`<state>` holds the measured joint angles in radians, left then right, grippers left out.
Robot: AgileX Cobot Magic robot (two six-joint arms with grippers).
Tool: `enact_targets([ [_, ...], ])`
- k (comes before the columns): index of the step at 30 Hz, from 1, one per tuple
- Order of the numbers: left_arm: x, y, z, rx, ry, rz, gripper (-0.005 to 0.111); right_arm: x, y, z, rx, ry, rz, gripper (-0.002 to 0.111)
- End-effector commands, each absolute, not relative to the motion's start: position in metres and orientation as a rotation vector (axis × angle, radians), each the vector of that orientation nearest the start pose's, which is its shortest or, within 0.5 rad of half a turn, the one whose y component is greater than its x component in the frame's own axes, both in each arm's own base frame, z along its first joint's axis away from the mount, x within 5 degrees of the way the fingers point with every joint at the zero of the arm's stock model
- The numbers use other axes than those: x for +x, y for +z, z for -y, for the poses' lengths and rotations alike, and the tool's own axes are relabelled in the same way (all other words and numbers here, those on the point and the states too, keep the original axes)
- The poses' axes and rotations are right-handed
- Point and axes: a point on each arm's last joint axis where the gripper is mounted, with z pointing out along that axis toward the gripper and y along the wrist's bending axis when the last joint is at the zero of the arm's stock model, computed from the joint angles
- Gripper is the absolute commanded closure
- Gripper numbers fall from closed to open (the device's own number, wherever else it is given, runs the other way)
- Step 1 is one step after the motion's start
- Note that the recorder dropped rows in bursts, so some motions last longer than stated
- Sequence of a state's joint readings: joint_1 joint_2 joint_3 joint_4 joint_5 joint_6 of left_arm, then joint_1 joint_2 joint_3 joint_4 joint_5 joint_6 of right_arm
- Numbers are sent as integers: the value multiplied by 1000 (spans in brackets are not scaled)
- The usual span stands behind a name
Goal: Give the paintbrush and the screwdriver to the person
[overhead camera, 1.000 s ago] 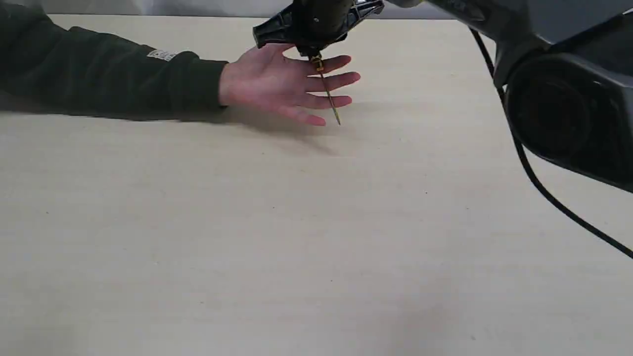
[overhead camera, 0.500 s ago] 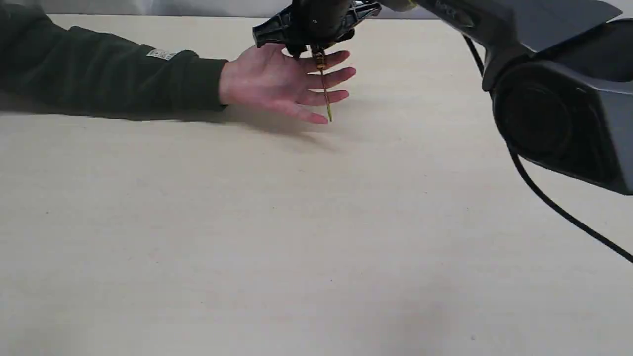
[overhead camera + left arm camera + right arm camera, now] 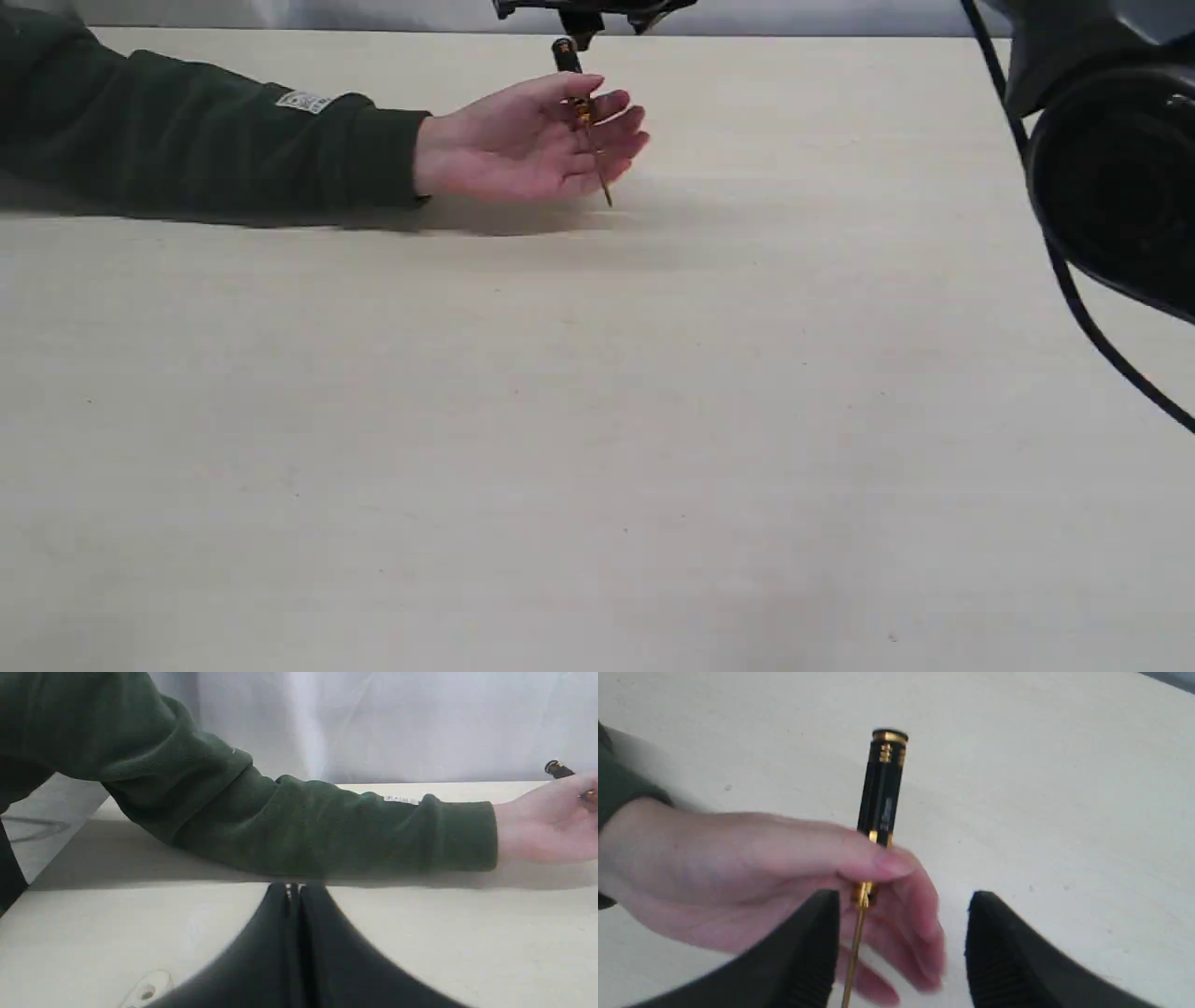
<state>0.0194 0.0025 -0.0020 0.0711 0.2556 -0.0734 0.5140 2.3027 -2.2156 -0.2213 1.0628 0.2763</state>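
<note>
Screwdriver (image 3: 880,788) stands pinched in the person's hand (image 3: 504,149), near 12 o'clock on the table (image 3: 597,420). My right tool (image 3: 903,905) is about half open, holding nothing; my left tool (image 3: 293,889) is closed. I judge this handover finished; next I should retreat clear. No paintbrush in sight.

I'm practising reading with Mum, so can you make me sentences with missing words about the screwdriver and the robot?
1. The screwdriver is held in the person's ____.
2. The right fingers are ____, with nothing between them.
3. The left fingers are the opposite: ____.
4. The sleeve is dark ____.
Missing words: hand, open, shut, green.
</note>
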Motion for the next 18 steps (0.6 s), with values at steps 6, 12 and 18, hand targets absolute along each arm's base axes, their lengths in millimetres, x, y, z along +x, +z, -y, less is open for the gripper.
enact_targets([
  [6, 55, 191, -2, -29, 18, -1732, 107, 435, 291, -222, -390, -59, -2609, 76],
  [12, 55, 190, -2, -30, 16, -1735, 107, 431, 296, -217, -396, -99, -2607, 76],
  [18, 55, 190, -2, -30, 16, -1735, 107, 409, 288, -205, -425, -133, -2659, 78],
])
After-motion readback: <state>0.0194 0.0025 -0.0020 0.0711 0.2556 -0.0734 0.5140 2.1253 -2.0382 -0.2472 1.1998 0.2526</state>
